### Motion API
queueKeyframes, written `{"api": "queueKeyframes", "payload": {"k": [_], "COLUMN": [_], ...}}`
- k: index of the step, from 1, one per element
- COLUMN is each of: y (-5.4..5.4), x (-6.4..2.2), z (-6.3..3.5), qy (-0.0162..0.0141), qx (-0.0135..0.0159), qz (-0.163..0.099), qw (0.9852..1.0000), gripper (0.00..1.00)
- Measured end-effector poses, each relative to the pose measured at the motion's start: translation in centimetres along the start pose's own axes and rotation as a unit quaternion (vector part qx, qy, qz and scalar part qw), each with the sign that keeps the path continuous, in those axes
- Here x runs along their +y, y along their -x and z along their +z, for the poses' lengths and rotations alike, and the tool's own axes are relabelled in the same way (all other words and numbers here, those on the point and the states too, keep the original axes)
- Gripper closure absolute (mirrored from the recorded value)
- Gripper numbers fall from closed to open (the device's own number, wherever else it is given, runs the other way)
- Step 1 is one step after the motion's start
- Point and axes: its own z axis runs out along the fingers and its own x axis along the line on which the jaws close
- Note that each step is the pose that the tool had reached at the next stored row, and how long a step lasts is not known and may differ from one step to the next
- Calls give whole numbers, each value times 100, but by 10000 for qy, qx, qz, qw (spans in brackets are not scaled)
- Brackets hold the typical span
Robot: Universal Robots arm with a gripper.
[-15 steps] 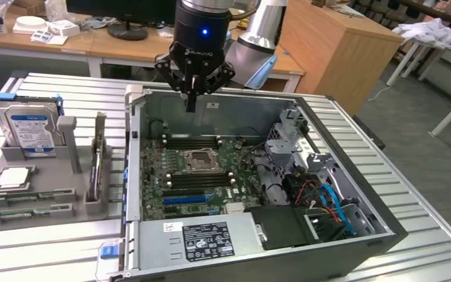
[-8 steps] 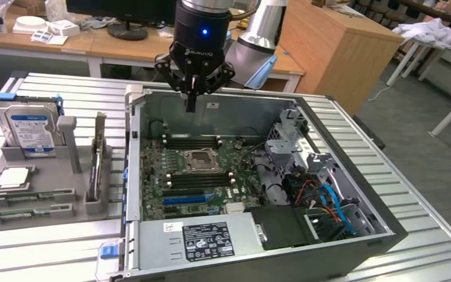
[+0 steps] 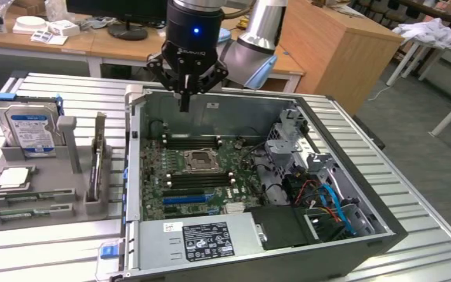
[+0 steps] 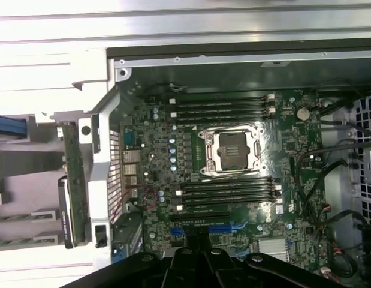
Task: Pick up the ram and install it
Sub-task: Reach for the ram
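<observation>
Ribbed metal table [image 3: 45, 247] with an open computer case [image 3: 241, 111] on it, pincer shut and empty above.
Exterior view: the pincer [image 3: 185, 104] hangs over the case's far wall, tips pressed together. The ram [image 3: 98, 167] stands on edge in the grey holder [image 3: 69, 132] at the exterior view's left, well apart. Wrist view: the pincer [image 4: 194, 243] is over the motherboard [image 4: 233, 198], and the ram [image 4: 74, 180] is outside the case. Reaching the stick while shut, it would likely shove or tip it instead of straddling it.

exterior view looks down obliquely, wrist view straight down nearer; both share motherboard [image 3: 180, 176] [image 4: 293, 156].
</observation>
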Motion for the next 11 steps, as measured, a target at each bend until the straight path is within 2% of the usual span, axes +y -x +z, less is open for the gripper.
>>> {"api": "queueKeyframes", "payload": {"k": [11], "y": [-214], "x": [-16], "z": [-6], "qy": [0], "qx": [0], "qz": [0], "qw": [10000], "gripper": [89]}}
